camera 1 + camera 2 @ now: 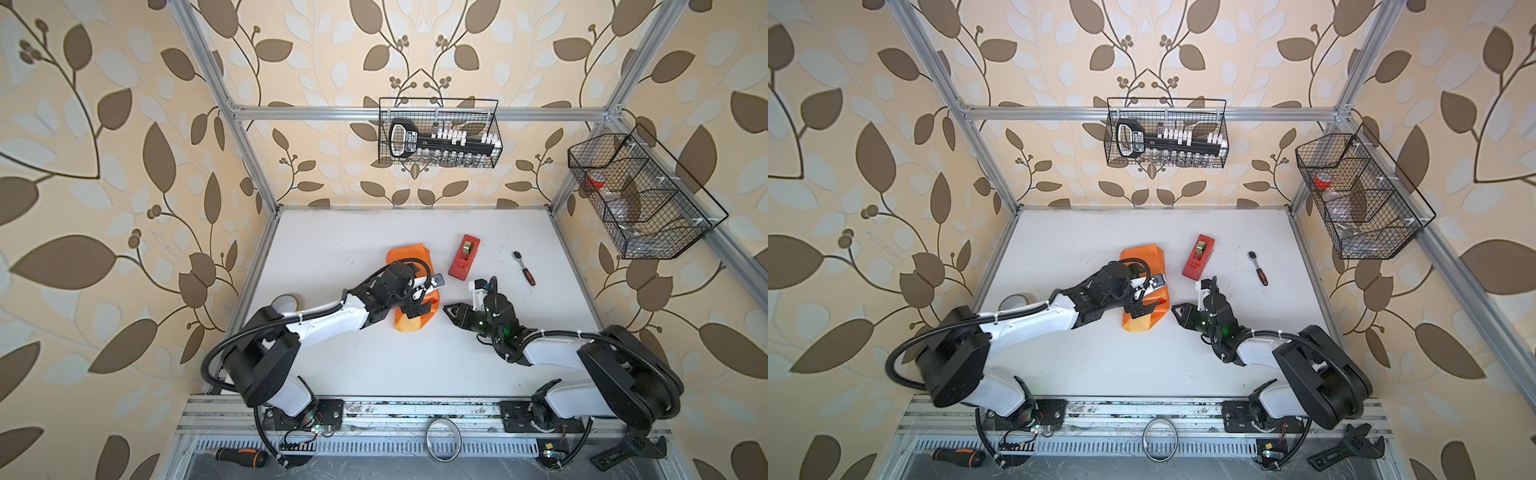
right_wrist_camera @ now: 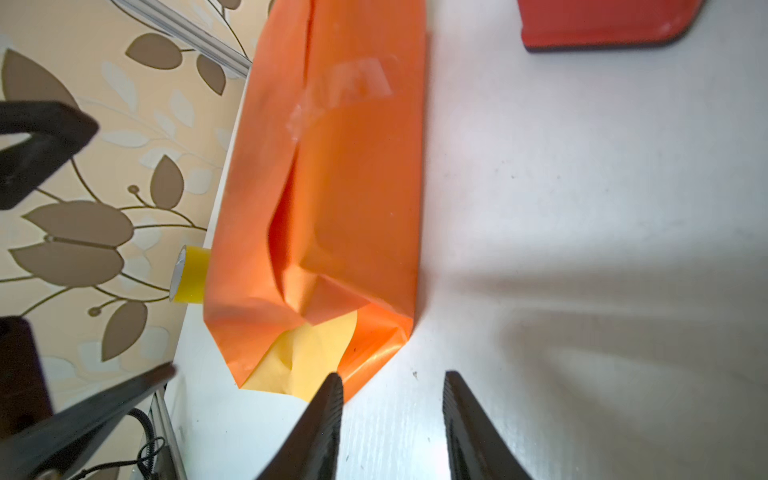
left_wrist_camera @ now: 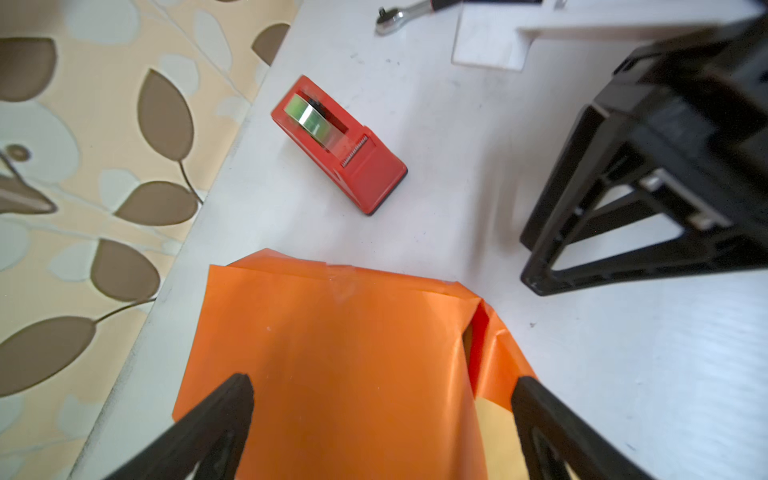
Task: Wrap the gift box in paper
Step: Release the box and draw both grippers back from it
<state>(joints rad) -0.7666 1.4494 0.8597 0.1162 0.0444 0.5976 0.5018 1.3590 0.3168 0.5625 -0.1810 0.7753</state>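
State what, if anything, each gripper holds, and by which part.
Nothing is held: the left gripper hovers, jaws open, above the glossy orange paper; the right gripper, jaws apart, is empty near its end.

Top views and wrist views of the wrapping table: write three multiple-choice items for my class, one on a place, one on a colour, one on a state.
1. Where is the red tape dispenser relative to the paper?
A) on top of it
B) on the table beside it, apart from it
C) under it

2. What colour is the paper's inner side at its open end?
A) pale yellow
B) green
C) blue

3. How do the jaws of the left gripper stand?
A) shut tight
B) open wide, over the paper
C) shut on the tape dispenser

Answers:
1 B, since both top views show bare table between dispenser and paper.
2 A, since the right wrist view shows pale yellow at that end.
3 B, since the left wrist view shows the jaws far apart over the orange sheet.
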